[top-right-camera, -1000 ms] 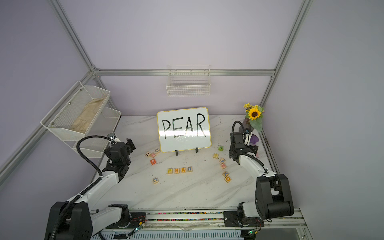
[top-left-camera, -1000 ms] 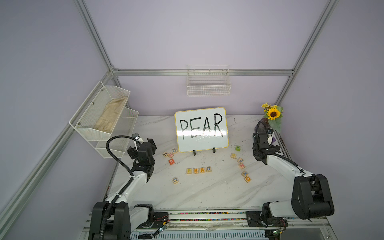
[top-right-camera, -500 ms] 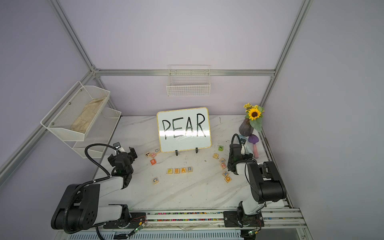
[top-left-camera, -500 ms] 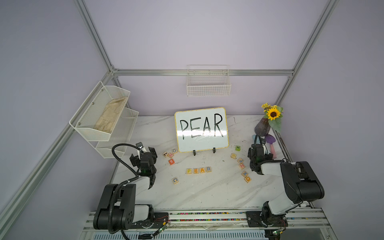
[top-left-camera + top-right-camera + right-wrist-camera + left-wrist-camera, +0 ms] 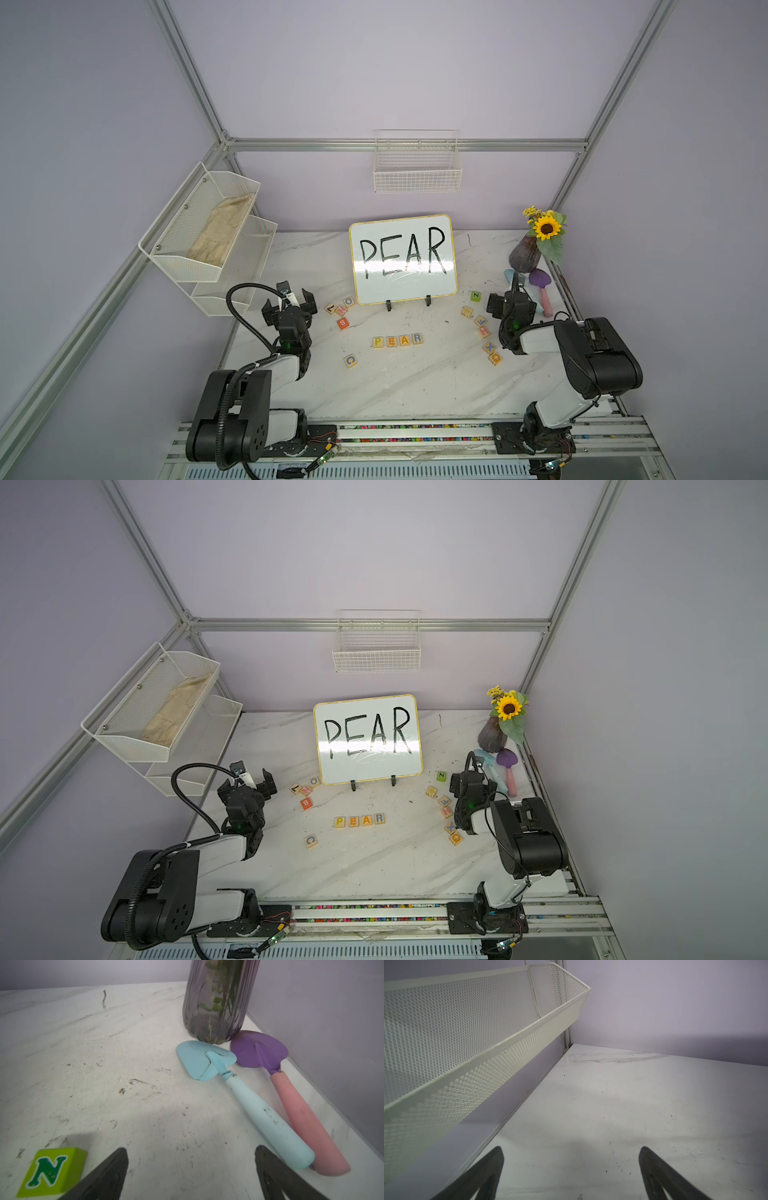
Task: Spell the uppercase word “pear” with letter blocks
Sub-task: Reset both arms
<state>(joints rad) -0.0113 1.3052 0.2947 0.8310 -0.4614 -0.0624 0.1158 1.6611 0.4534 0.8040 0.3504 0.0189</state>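
Four light-wood letter blocks stand in a row on the marble table in front of the whiteboard, in both top views: yellow P [image 5: 377,341] [image 5: 339,822], orange E [image 5: 392,341], orange A [image 5: 404,340], bluish R [image 5: 417,338] [image 5: 379,818]. They read PEAR from left to right. My left gripper [image 5: 289,303] [image 5: 571,1150] is open and empty, fairly high over bare table at the left, well apart from the row. At the right, my right gripper [image 5: 512,300] [image 5: 191,1150] is also open and empty, and far from the row.
The yellow-rimmed whiteboard [image 5: 402,259] stands behind the row. A green N block [image 5: 52,1172] lies beside a right finger. A blue trowel [image 5: 259,1109], a pink-handled trowel [image 5: 299,1113] and a vase [image 5: 218,1001] lie ahead of the right gripper. A mesh shelf [image 5: 467,1032] hangs at the left. Loose blocks C [image 5: 350,360] and B [image 5: 343,323] lie left of the row.
Both arms have folded down toward their bases. The right gripper has come lower and nearer, beside the N block. The four-block row has not moved, and both grippers stay open.
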